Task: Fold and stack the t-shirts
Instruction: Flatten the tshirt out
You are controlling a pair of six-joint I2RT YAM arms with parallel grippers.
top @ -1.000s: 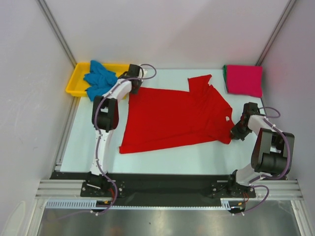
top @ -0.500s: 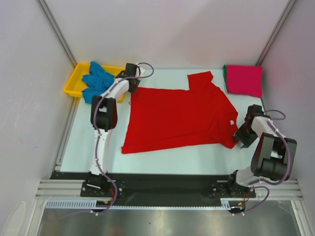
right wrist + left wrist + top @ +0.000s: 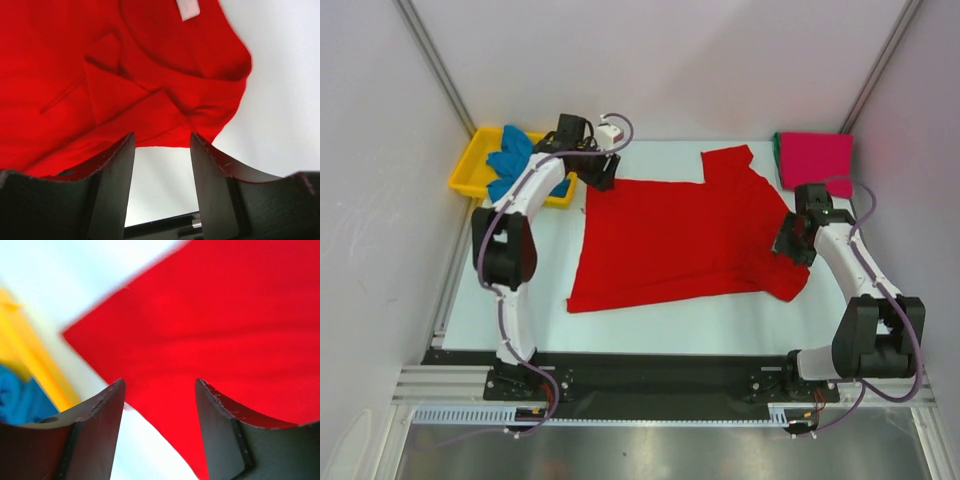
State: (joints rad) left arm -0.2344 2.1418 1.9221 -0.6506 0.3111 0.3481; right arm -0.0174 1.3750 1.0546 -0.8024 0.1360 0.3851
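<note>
A bright red t-shirt (image 3: 680, 235) lies spread flat across the middle of the table. My left gripper (image 3: 603, 172) hovers over its far left corner (image 3: 100, 340), open, with nothing between its fingers. My right gripper (image 3: 790, 243) is open above the shirt's right edge, near the collar and sleeve (image 3: 210, 105); nothing is gripped. A blue t-shirt (image 3: 515, 160) lies crumpled in the yellow tray (image 3: 470, 170). A folded magenta-pink t-shirt (image 3: 817, 162) rests at the back right, a green edge (image 3: 778, 160) showing under it.
The yellow tray stands at the back left corner, right beside my left arm. Grey walls close in the table on both sides. A black rail (image 3: 660, 365) runs along the near edge by the arm bases.
Both grippers opened and let go of the red shirt, which now lies flatter. The left gripper lifted off the far left corner; the right arm rose over the shirt's right edge.
</note>
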